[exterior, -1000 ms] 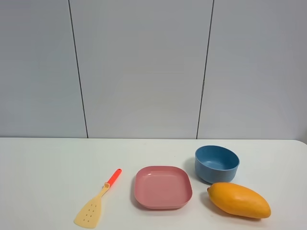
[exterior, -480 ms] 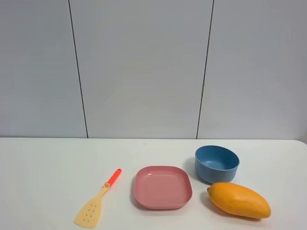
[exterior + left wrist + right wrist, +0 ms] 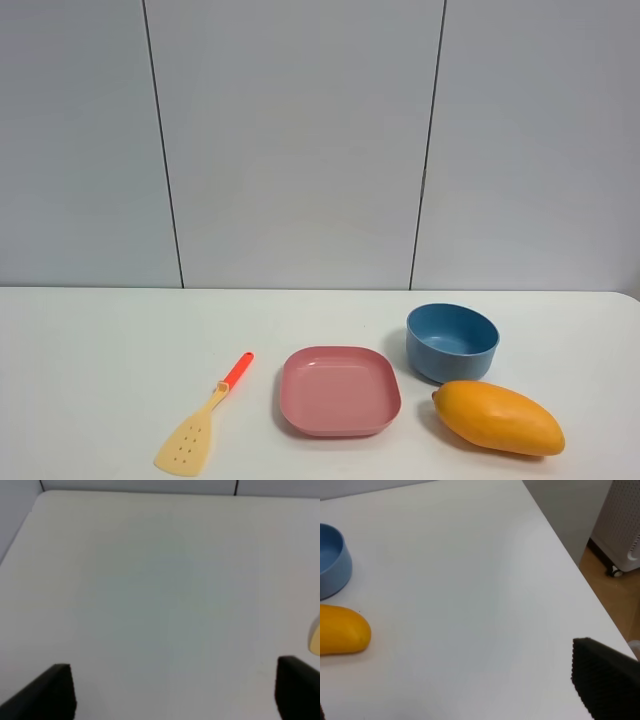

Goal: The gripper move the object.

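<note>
The orange-yellow mango (image 3: 498, 417) lies on the white table at the front right, just in front of the blue bowl (image 3: 452, 340). Neither arm shows in the exterior high view. In the left wrist view my left gripper (image 3: 175, 695) is open and empty, its black fingertips (image 3: 55, 690) wide apart over bare table. In the right wrist view my right gripper (image 3: 460, 700) is open and empty, one black finger (image 3: 602, 680) showing. The mango lies apart from it, beside the bowl (image 3: 330, 560).
A pink square plate (image 3: 339, 390) sits at the front middle. A pale yellow spatula with an orange-red handle (image 3: 205, 420) lies to its left; a yellow sliver (image 3: 315, 637) shows in the left wrist view. The table's right edge (image 3: 580, 575) drops to the floor.
</note>
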`<state>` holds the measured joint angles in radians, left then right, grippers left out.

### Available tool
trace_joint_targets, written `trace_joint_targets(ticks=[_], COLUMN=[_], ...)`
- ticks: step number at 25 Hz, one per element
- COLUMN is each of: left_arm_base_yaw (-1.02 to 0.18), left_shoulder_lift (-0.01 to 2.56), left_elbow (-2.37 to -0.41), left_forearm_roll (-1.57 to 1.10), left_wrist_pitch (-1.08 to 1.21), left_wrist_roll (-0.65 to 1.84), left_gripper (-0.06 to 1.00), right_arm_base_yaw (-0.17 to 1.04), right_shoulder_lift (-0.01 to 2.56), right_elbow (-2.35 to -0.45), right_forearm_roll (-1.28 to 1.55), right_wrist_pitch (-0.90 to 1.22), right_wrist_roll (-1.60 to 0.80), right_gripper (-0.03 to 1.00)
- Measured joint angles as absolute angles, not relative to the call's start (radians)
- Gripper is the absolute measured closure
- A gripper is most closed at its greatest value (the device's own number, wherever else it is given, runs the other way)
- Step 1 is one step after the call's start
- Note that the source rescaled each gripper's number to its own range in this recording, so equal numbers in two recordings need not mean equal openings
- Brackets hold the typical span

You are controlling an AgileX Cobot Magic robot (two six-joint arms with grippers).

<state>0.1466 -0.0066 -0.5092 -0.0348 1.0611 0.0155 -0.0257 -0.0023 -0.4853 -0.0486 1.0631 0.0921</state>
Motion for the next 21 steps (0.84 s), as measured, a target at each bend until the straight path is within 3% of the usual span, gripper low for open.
trace_joint_targets(ticks=[21], left_arm_base_yaw=[0.147], left_shoulder_lift=[-0.007], left_elbow=[-0.509], left_forearm_roll=[-0.026], left_wrist_pitch=[1.061], left_wrist_roll=[0.006], left_gripper=[0.44], right_arm_base_yaw=[-0.026], right_shoulder_lift=[-0.002], right_elbow=[-0.485], right_forearm_roll=[-0.049], right_wrist_pitch=[1.063], right_wrist_roll=[0.092], right_gripper=[-0.03])
